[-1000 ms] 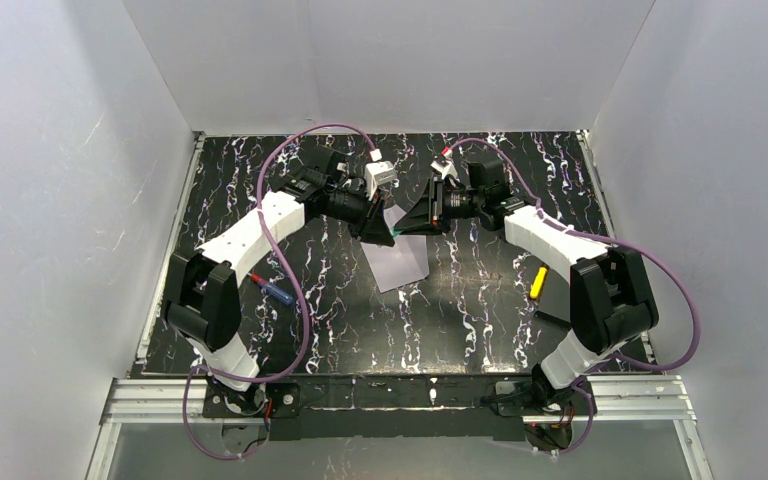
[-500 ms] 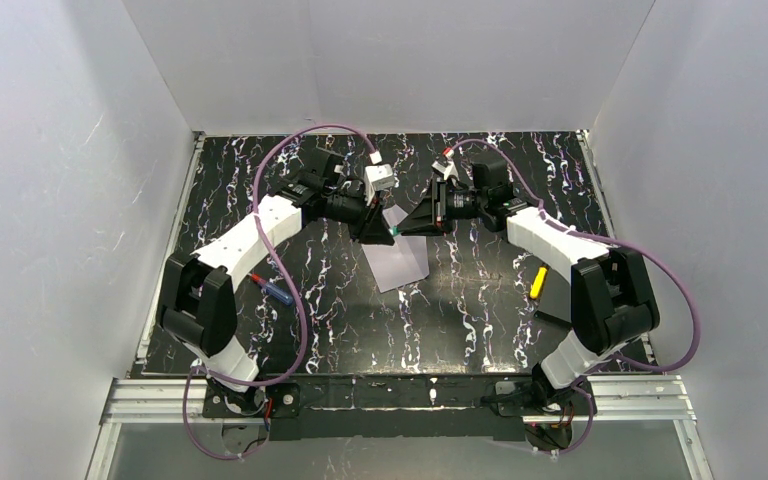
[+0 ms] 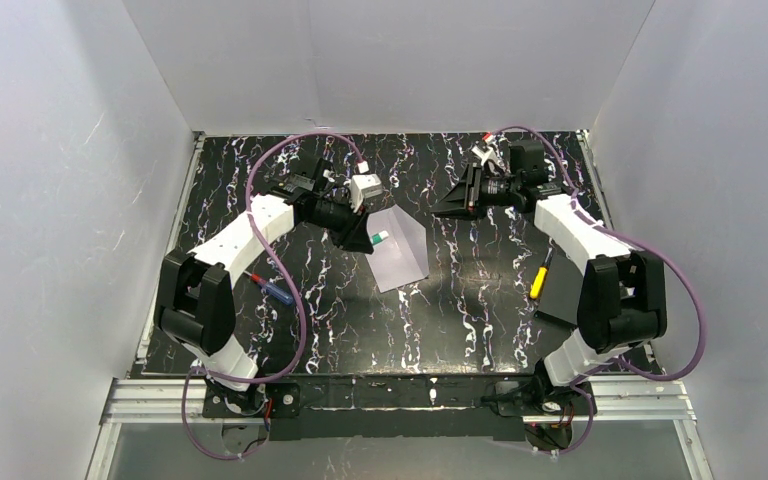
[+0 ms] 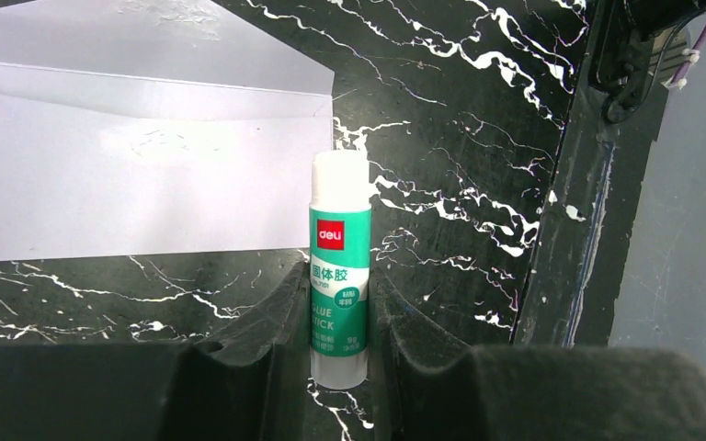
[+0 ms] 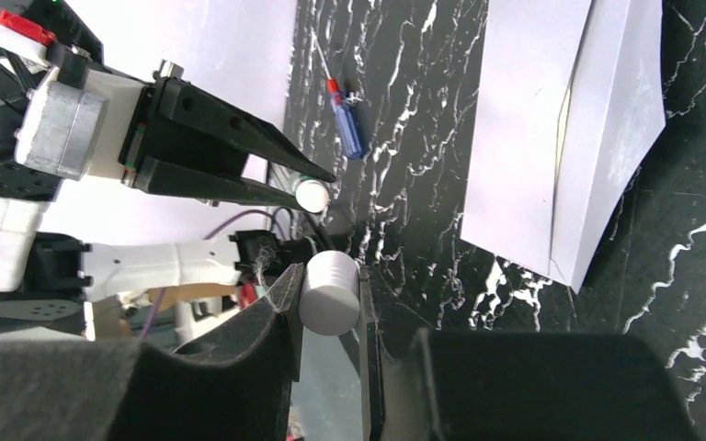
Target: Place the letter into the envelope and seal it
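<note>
The pale lavender-grey envelope (image 3: 400,252) lies flat mid-table with its flap open; it also shows in the left wrist view (image 4: 138,184) and the right wrist view (image 5: 552,138). The letter does not show as a sheet; only a thin yellowish line runs along the envelope's mouth (image 5: 565,119). My left gripper (image 3: 372,238) (image 4: 340,276) is shut on a green-and-white glue stick (image 4: 340,266), held just off the envelope's left edge. My right gripper (image 3: 452,206) (image 5: 329,276) is shut on the glue stick's white cap (image 5: 331,292), up and to the right of the envelope.
A screwdriver with a blue and red handle (image 3: 275,291) lies at the left by the left arm. A yellow-handled screwdriver (image 3: 538,282) and a flat black rectangle (image 3: 563,292) lie at the right by the right arm. White walls enclose the table.
The two grippers, joined over the envelope before, have pulled apart. The right one moved back and right with the cap; the left one shifted slightly left with the glue stick.
</note>
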`<state>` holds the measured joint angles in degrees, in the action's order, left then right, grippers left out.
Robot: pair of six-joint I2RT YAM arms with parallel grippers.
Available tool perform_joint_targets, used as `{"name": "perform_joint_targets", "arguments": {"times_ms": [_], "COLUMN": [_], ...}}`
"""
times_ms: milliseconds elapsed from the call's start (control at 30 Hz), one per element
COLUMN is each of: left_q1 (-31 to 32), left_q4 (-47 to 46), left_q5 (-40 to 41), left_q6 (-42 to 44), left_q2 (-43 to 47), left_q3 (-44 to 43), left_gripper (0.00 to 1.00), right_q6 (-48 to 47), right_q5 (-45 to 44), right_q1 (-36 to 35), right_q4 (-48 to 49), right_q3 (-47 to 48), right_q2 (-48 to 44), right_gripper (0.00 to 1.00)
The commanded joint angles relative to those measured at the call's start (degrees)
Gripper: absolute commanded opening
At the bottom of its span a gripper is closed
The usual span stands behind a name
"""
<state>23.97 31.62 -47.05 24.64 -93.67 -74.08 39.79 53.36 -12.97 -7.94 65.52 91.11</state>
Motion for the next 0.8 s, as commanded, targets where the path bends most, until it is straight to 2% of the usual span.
{"name": "perform_joint_targets", "arguments": {"times_ms": [0,33,167,233,333,467,633,767], "left_q1": [0.29,0.31,0.25,0.29,0.3,0.3,0.31,0.29], "left_q4": [2.85,2.9,1.54,-0.13,-2.92,-8.39,-15.22,-15.78], "left_q5": [-0.72,-0.65,-0.17,0.02,-0.48,-2.16,-3.81,-4.14], "left_q6": [0.59,-0.08,-2.01,-3.73,-6.79,-12.99,-19.2,-20.02], "left_q2": [1.96,1.71,2.06,2.87,4.26,6.14,8.66,9.09], "left_q3": [-0.89,-1.41,-2.08,-2.03,-1.87,-1.03,0.89,1.25], "left_gripper": [0.0,0.0,0.0,0.0,0.0,0.0,0.0,0.0], "right_q6": [-12.05,-14.31,-19.77,-19.38,-18.24,-17.46,-17.24,-17.11], "right_q5": [-3.1,-6.3,-34.55,-45.88,-56.59,-65.34,-66.92,-65.2], "right_q1": [-1.26,-1.22,-1.24,-1.27,-1.81,-4.1,-5.12,-5.22], "right_q4": [-13.57,-17.15,-31.24,-31.74,-29.63,-27.34,-25.0,-21.28], "right_q3": [5.19,5.9,7.6,4.89,0.71,-2.22,-3.51,-6.01], "right_q2": [-0.43,0.03,2.31,1.38,-0.5,-0.41,3.12,3.92], "right_gripper": [0.01,0.01,0.01,0.01,0.01,0.14,0.2,0.26]}}
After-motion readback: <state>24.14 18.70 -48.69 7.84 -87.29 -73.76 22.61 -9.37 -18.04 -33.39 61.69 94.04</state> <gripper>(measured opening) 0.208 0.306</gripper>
